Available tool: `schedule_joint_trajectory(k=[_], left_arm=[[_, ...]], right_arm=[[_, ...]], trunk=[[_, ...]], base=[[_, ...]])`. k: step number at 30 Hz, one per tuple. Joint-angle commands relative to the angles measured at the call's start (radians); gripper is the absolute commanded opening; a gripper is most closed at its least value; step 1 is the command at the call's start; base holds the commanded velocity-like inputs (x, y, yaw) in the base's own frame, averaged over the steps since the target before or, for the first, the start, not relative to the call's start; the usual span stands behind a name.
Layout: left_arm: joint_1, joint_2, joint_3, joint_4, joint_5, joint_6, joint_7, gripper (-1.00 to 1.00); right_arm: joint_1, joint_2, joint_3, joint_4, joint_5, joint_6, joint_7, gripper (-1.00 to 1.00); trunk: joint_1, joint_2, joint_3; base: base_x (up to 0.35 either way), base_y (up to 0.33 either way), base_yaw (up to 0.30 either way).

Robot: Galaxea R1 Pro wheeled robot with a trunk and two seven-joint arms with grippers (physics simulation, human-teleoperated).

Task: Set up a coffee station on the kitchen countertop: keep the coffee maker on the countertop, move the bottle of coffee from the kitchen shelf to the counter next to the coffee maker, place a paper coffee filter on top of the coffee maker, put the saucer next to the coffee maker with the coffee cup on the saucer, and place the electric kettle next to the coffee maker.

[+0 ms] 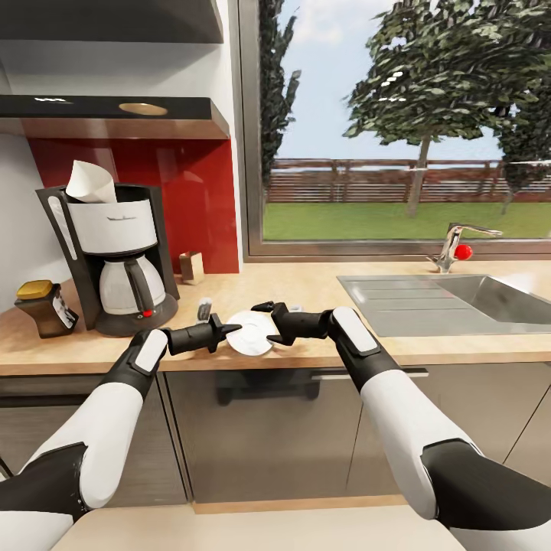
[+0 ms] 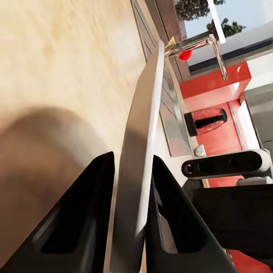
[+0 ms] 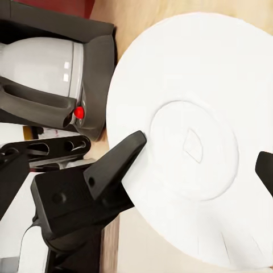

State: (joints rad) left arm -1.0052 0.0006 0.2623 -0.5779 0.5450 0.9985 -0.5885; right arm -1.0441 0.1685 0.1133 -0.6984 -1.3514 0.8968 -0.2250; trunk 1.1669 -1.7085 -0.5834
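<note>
Toward the bench's left end stand the coffee bottle (image 1: 46,308) and coffee maker (image 1: 115,256), filter (image 1: 90,184) on top. At the front edge, the left end effector (image 1: 223,330) is clamped on the saucer (image 1: 249,333) rim. The right end effector (image 1: 268,321), fingers apart, is at its right edge. The saucer looks stiff, slick and breakable, so grip the rim. Cup unseen; kettle past the sink.

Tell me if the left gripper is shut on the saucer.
Yes: left gripper fingers pinch the saucer rim.
</note>
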Motion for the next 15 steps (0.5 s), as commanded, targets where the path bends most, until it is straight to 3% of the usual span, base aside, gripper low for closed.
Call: schedule_joint_trajectory(k=[1, 11, 15], left_arm=[[-0.001, -0.001, 0.005, 0.000, 0.016, 0.010, -0.008, -1.00], [-0.001, 0.004, 0.006, -0.002, 0.016, 0.011, -0.009, -1.00], [-0.001, 0.006, 0.006, -0.001, 0.016, 0.011, -0.008, -1.00]], right_arm=[[0.000, 0.000, 0.002, -0.001, 0.000, 0.002, -0.011, 1.00], [-0.001, -0.004, 0.002, -0.011, 0.000, 0.003, -0.011, 1.00], [-0.002, -0.009, 0.001, -0.066, 0.000, 0.003, -0.023, 1.00]], trunk=[[0.000, -0.001, -0.001], [0.000, -0.001, -0.001], [0.000, -0.001, -0.001]], base=[[0.000, 0.000, 0.000], [0.000, 0.000, 0.000], [0.000, 0.000, 0.000]])
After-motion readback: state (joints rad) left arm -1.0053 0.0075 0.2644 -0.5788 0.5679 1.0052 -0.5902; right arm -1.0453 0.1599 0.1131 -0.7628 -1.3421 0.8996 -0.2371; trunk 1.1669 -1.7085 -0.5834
